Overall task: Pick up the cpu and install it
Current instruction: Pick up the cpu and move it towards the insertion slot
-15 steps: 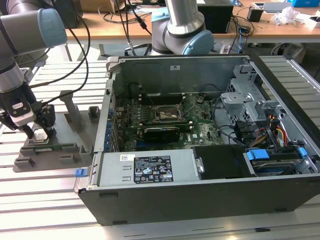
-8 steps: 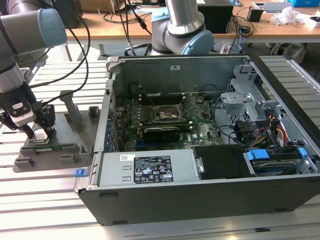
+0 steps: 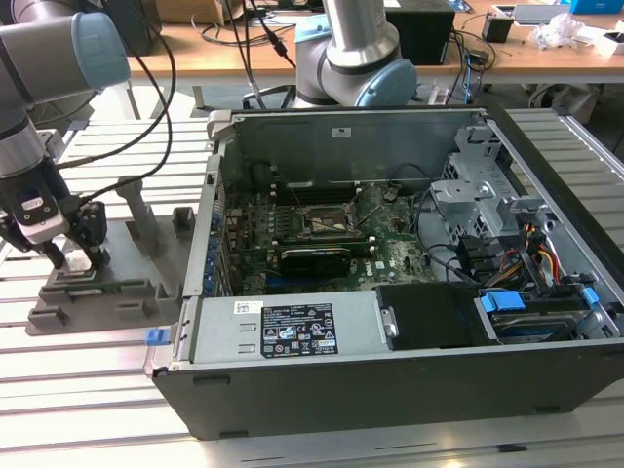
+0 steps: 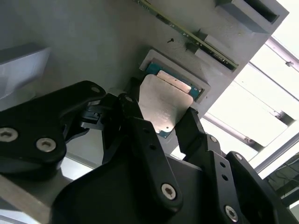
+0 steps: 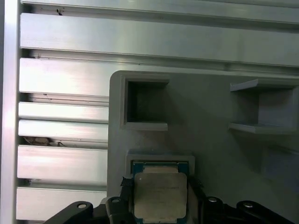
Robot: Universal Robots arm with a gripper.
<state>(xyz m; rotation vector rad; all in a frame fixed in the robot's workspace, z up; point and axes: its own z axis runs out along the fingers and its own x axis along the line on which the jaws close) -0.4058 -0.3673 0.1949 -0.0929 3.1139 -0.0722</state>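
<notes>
Slatted aluminium table [image 3: 88, 390] underneath, open black desktop computer case [image 3: 390, 409] alongside. Poised with the black two-fingered gripper [image 4: 159, 112] at the small flat square silver-topped cpu [image 5: 160, 196] (contact with its edges unclear), dead between the tips. Seated flat, metal top up, in a pocket of the grey plastic holder [image 5: 210, 107]; square, so no long axis, edges parallel to the jaws.

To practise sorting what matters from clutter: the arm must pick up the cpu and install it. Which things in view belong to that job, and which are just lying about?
Job: cpu, gripper, holder, socket.

Lying about: power supply, drive cage, cables, second arm.
</notes>
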